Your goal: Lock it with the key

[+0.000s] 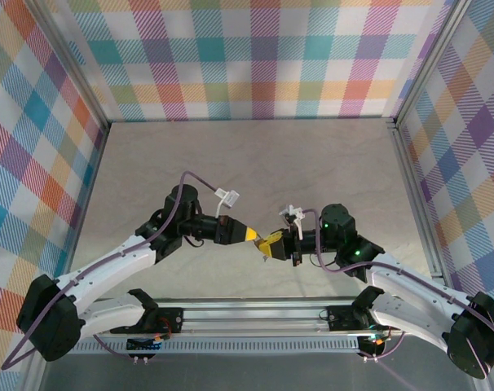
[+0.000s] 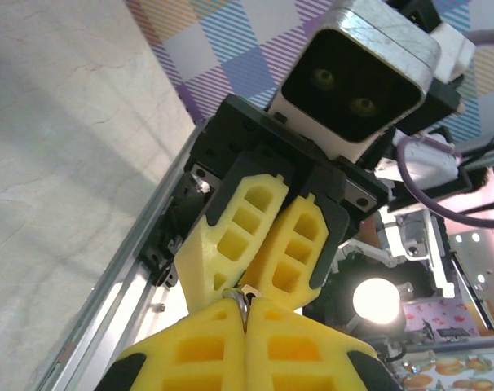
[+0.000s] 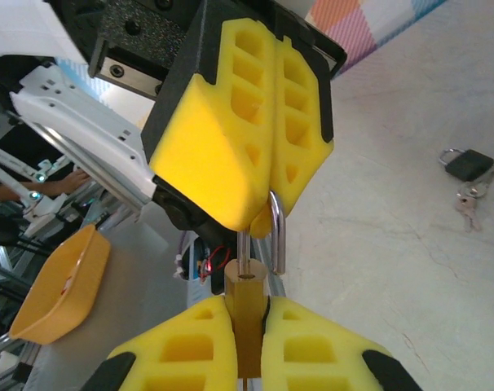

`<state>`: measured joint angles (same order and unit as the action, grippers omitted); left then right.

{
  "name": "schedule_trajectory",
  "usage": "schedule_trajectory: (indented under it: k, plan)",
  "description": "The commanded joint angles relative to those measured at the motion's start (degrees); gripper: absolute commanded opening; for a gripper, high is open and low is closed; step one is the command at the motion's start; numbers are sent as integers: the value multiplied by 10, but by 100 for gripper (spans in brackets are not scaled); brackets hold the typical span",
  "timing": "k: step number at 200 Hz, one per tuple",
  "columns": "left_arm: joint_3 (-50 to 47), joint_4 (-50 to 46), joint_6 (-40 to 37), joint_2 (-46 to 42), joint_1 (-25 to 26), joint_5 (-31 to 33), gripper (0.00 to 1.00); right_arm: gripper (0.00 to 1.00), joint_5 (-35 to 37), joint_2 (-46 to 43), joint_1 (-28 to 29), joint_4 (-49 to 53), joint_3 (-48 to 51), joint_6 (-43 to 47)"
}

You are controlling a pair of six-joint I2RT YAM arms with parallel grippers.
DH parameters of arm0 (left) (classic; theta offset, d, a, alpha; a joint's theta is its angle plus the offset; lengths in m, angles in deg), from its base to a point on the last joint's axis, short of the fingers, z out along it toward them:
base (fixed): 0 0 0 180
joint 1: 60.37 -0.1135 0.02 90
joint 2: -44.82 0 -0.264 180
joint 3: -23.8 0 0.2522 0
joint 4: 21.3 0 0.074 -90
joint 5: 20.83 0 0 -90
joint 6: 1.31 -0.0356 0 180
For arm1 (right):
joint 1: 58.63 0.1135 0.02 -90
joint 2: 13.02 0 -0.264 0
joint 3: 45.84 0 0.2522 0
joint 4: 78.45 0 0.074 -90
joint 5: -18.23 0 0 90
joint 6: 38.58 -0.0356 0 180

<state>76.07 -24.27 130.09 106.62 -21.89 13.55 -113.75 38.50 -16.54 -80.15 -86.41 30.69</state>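
Above the table's near middle, both grippers meet on a brass padlock (image 3: 249, 314). My right gripper (image 3: 247, 303) is shut on the brass body, shackle end pointing away from the camera. The silver shackle (image 3: 278, 238) stands open: one leg enters the body, the other hangs free beside it. My left gripper (image 2: 245, 308) is shut on the shackle's bow (image 2: 242, 303), its yellow fingers (image 3: 231, 138) coming in from above in the right wrist view. In the top view the left gripper (image 1: 252, 235) and right gripper (image 1: 271, 244) touch tip to tip. A key shows in the brass padlock.
A small black padlock (image 3: 469, 164) with a bunch of keys (image 3: 467, 202) lies on the pale tabletop (image 1: 247, 167), apart from both grippers. An orange bin (image 3: 58, 285) sits beyond the table's edge. Plaid walls and a metal frame (image 1: 418, 187) enclose the workspace.
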Motion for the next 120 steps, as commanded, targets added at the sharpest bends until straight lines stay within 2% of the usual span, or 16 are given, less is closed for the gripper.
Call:
schedule_trajectory:
  k: [1,27,120]
  plan:
    - [3,111,25,-33,22,-81,0,0,-11,19,-6,-7,-13,-11]
    - [-4,140,38,-50,30,-95,0,0,-34,28,-9,-13,-21,-16]
    - [-14,139,45,-83,53,-119,0,0,-109,65,-19,-54,-47,-47]
